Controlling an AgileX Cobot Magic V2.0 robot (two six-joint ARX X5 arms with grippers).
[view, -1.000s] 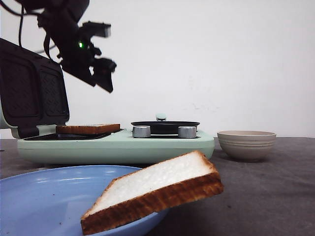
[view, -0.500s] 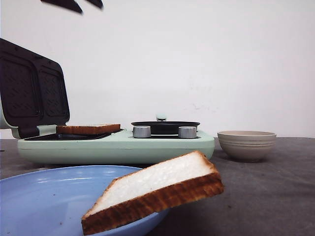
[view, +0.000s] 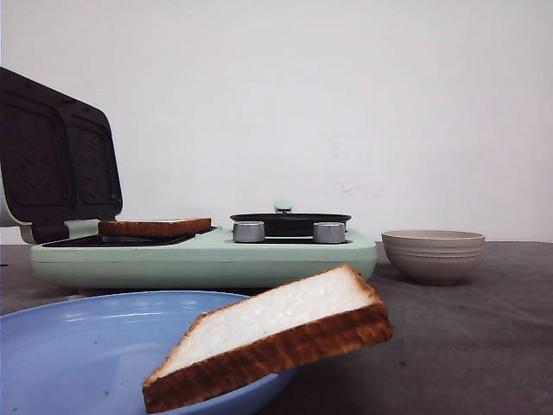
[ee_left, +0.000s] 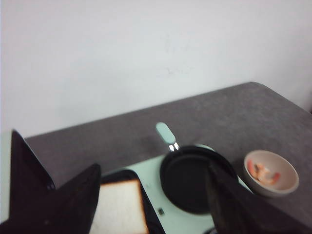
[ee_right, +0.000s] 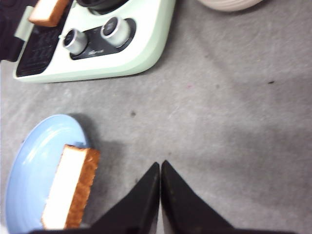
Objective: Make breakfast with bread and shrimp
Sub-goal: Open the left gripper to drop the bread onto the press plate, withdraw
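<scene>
Closest to me, a blue plate (view: pixel 78 346) sits on the gray counter (view: pixel 449 346), and one slice of bread (view: pixel 268 346) leans over its rim, crust edge facing forward, white face tilted up. From my right wrist that same slice (ee_right: pixel 68 187) lies at the plate's edge, partly hanging past it over the counter. My right end effector (ee_right: pixel 160 168) hovers above bare counter beside the plate, its two dark fingers pressed together at the tips, holding nothing.

Behind the plate stands the mint-green cooker (view: pixel 207 255). Its dark lid (view: pixel 56 156) is propped open on the left side, and the second slice (view: pixel 154 226) lies flat on the grill plate there. Two silver knobs (view: pixel 248 231) sit on the cooker's front, and a black pan (view: pixel 289 220) rests on the right half, its pale green handle (ee_left: pixel 165 131) pointing toward the wall.

My left end effector (ee_left: pixel 151 195) is up high, looking down on the cooker; its fingers (ee_left: pixel 68 200) are spread wide apart, empty, with the grilled slice (ee_left: pixel 119 207) and the pan (ee_left: pixel 192 178) showing between them.

Past the cooker's right end, apart from it, the beige bowl (view: pixel 432 253) stands on the counter. From above, the shrimp (ee_left: pixel 263 171) are inside it, orange-red and whitish pieces, blurred.

Behind everything, a plain white wall (view: pixel 346 104).
</scene>
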